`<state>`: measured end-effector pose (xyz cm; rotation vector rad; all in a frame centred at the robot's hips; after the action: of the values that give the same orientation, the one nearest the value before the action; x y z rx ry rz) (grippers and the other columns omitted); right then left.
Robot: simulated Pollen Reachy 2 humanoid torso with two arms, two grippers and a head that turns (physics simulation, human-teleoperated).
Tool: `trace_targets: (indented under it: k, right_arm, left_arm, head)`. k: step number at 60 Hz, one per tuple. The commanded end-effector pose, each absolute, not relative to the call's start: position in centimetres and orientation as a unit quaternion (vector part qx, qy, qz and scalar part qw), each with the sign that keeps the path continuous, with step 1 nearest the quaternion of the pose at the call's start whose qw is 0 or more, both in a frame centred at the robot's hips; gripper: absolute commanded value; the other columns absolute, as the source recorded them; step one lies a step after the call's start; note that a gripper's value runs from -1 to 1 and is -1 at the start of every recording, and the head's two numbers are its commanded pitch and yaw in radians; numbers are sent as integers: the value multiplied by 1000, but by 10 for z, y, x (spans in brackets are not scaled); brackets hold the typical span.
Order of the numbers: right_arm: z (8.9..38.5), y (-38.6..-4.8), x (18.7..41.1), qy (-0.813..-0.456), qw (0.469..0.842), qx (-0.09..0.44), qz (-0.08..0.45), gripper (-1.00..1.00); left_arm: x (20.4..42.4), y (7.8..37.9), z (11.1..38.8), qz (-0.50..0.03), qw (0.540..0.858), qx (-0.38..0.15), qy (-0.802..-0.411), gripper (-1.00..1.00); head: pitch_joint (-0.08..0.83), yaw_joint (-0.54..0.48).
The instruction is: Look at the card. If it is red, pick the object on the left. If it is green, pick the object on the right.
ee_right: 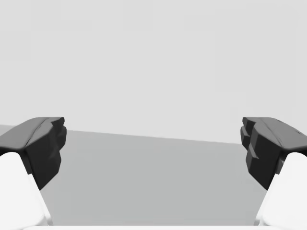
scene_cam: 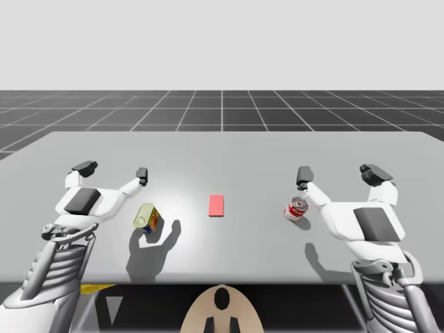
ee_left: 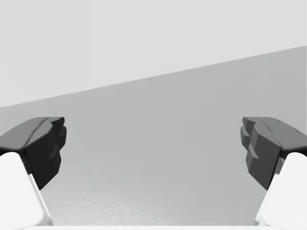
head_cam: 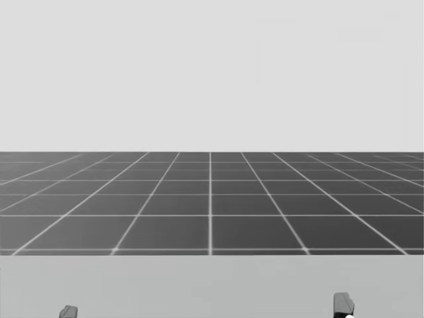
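A red card (scene_cam: 216,205) lies flat at the middle of the grey table (scene_cam: 222,149). Left of it a yellow and blue can (scene_cam: 146,217) rests tilted on the table. Right of the card stands a red and white can (scene_cam: 297,208). My left gripper (scene_cam: 113,170) hovers open above and behind the yellow can, with nothing between its fingers (ee_left: 45,148). My right gripper (scene_cam: 337,173) is open too, just right of the red and white can, its inner fingertip near the can's top. Both wrist views look over bare table between the spread fingers (ee_right: 268,148).
The table's far edge (scene_cam: 222,132) borders a dark gridded floor. In the head view two dark fingertips (head_cam: 343,305) poke up at the table's near part, and the floor grid (head_cam: 212,199) lies beyond.
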<state>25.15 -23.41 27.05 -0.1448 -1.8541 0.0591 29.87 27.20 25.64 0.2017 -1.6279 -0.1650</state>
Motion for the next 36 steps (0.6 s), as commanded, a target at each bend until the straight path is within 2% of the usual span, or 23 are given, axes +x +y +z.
trace_targets:
  k: [1, 6, 12, 14, 18, 29, 36]
  right_arm:
    - [270, -233, 251, -801, 594, -70, 18, -1000]
    - [272, -232, 251, -800, 597, -50, 10, -1000]
    - [272, -231, 252, -795, 604, -53, 6, -1000]
    - [272, -231, 252, -793, 606, -57, 0, -1000]
    - [272, -231, 253, -793, 606, -62, -4, -1000]
    - [270, -230, 254, -790, 610, -61, -4, -1000]
    - [269, -230, 255, -789, 611, -60, -3, -1000]
  left_arm:
    - [299, 272, 256, -74, 679, 91, -725, -1000]
    - [299, 271, 256, -74, 678, 92, -725, -1000]
    - [299, 271, 256, -74, 678, 92, -725, -1000]
    - [299, 271, 256, -74, 679, 92, -725, -1000]
    - [299, 271, 256, -74, 679, 92, -725, -1000]
    - [300, 271, 255, -77, 680, 92, -723, -1000]
    - [301, 270, 255, -80, 681, 92, -722, -1000]
  head:
    - [1, -4]
    - [24, -4]
    - [93, -2]
    - [148, -3]
    - [194, -3]
    - [398, 3]
    - [476, 2]
